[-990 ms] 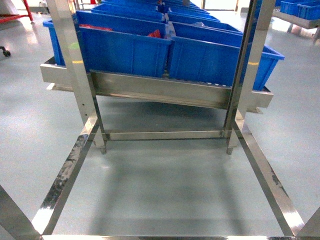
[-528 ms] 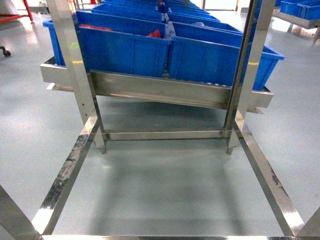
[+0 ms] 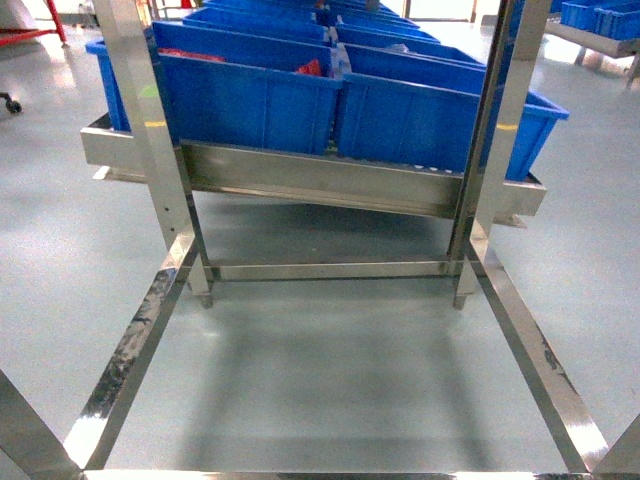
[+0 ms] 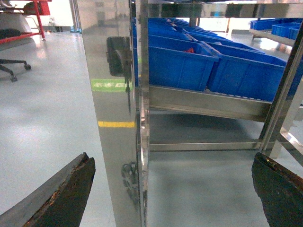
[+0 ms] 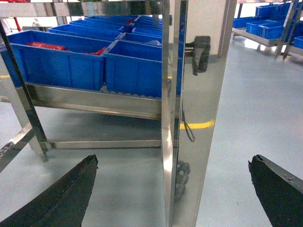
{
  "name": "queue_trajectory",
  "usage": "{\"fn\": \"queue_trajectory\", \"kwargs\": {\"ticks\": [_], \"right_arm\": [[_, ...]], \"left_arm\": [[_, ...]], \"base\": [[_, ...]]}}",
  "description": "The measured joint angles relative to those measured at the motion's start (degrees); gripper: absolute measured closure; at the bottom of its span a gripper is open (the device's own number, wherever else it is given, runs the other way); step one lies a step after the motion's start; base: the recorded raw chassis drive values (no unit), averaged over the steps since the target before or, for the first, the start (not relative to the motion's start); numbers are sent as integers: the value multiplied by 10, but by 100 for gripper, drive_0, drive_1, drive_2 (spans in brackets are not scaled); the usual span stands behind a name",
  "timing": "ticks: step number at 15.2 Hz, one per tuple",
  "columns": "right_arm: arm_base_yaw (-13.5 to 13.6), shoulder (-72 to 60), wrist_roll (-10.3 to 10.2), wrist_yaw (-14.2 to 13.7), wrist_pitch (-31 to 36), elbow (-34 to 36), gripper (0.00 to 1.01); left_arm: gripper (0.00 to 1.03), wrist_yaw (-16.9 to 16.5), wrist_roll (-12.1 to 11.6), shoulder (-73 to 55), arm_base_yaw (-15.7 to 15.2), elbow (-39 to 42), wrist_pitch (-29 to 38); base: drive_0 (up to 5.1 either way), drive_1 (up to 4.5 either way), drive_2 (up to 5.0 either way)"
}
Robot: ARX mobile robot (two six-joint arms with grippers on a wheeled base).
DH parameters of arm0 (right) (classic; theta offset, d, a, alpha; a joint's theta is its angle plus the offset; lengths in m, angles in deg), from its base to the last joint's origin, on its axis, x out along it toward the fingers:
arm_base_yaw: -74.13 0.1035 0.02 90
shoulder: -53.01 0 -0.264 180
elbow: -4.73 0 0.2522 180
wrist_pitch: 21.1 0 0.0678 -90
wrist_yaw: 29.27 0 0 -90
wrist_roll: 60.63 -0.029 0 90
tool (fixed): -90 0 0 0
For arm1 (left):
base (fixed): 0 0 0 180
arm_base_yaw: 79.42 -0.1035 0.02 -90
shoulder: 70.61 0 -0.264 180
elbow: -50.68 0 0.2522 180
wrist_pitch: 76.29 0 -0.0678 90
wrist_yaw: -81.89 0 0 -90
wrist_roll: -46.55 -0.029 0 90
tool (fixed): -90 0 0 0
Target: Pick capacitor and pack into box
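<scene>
Industrial setting: a factory or warehouse floor. Indicators: stainless steel rack (image 3: 160, 180) carrying rows of blue plastic bins (image 3: 250, 95), a glossy grey coated floor (image 3: 320, 360), and further binned racks (image 5: 265, 28) behind.

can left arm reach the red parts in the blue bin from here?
Probably not. The left pincer is open and low, with the steel post directly ahead; the red parts lie in a blue bin beyond it.

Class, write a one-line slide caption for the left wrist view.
Open left gripper faces a steel rack post, blue bins shelved behind.
</scene>
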Motion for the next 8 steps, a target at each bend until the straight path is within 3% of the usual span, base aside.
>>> {"fn": "queue_trajectory", "kwargs": {"ticks": [8], "right_arm": [[0, 0, 0, 0, 0, 0, 3]], "left_arm": [[5, 0, 0, 0, 0, 0, 0]], "base": [[0, 0, 0]]}}
